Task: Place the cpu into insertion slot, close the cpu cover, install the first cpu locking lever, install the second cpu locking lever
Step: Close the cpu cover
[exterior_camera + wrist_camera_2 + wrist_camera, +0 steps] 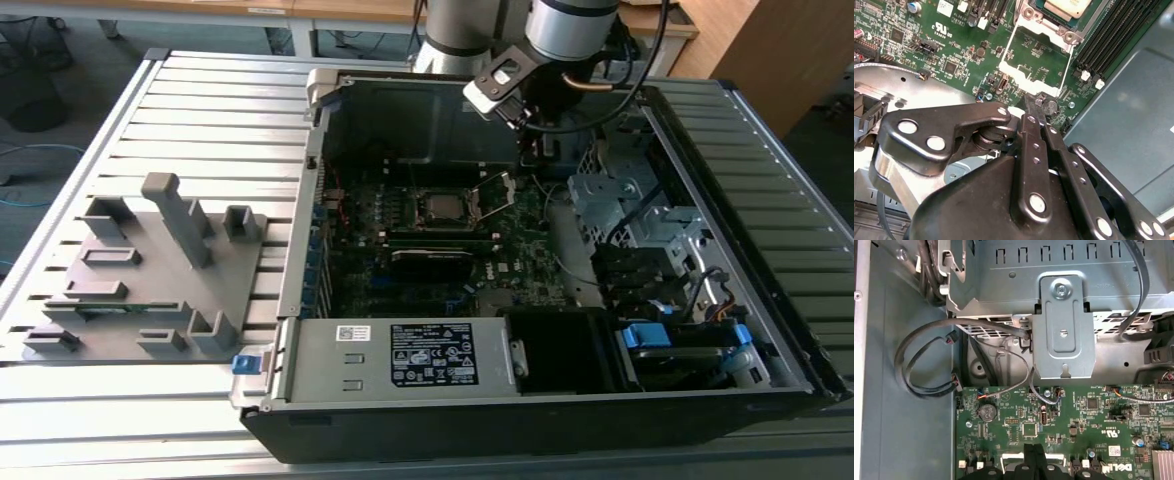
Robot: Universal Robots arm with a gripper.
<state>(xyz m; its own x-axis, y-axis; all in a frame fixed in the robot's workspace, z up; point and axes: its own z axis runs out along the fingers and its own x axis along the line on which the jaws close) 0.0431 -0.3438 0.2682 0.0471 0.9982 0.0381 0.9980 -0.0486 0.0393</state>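
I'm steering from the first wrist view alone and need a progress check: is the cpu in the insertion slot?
Observer: Yes. In the second wrist view the cpu sits in the insertion slot.
Operator: Is it covered yet?
Observer: No. The cpu cover is swung open, clear of the cpu, and its window shows bare motherboard.
Operator: And where am I relative to it?
Observer: The gripper is at the cpu cover's free edge with its fingers together. Whether they pinch it, I cannot tell.

Pale matt-metal cpu (1066,6) — glossy green motherboard (1019,410), grey metal case (904,315).
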